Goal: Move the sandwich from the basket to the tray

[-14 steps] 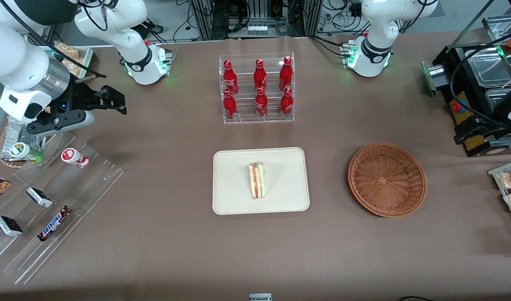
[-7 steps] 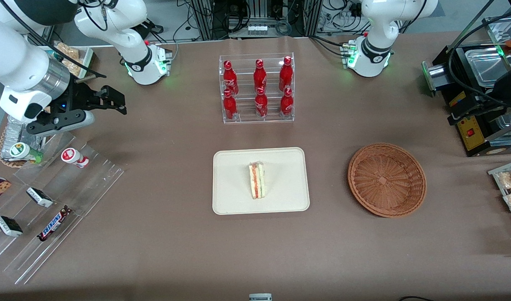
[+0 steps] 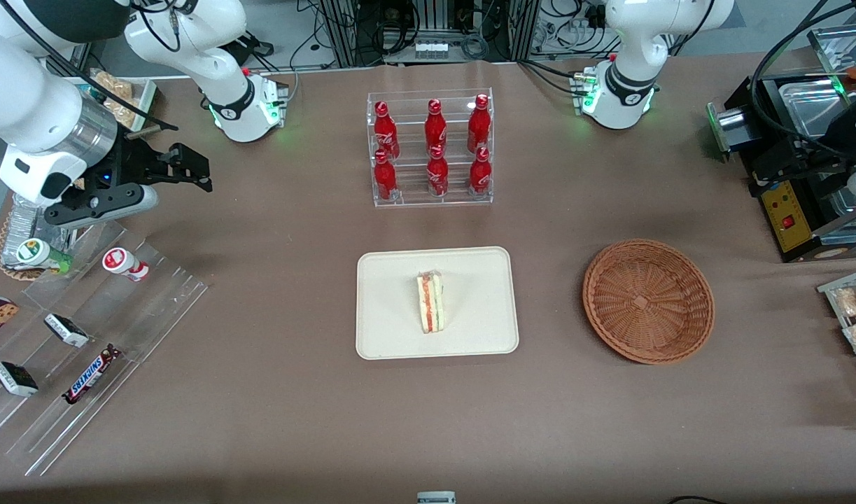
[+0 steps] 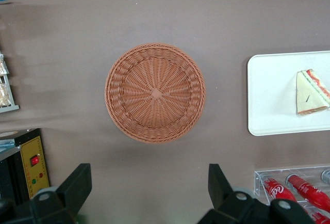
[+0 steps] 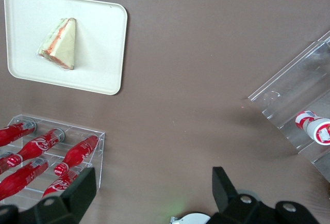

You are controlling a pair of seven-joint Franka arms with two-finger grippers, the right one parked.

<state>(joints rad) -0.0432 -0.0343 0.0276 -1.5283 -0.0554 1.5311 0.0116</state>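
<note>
1. The sandwich (image 3: 432, 302) lies on the tray (image 3: 393, 329), near its middle, filling edge up.
2. At three o'clock from the tray sits the basket (image 3: 648, 301), well apart from it, nothing in it.
3. At one o'clock from the basket, raised above the table, hangs the gripper (image 4: 149, 193); its fingers (image 4: 78, 181) are spread wide, holding nothing.

Brown table (image 3: 295, 420) — tray (image 3: 393, 336), basket (image 3: 648, 301)
</note>
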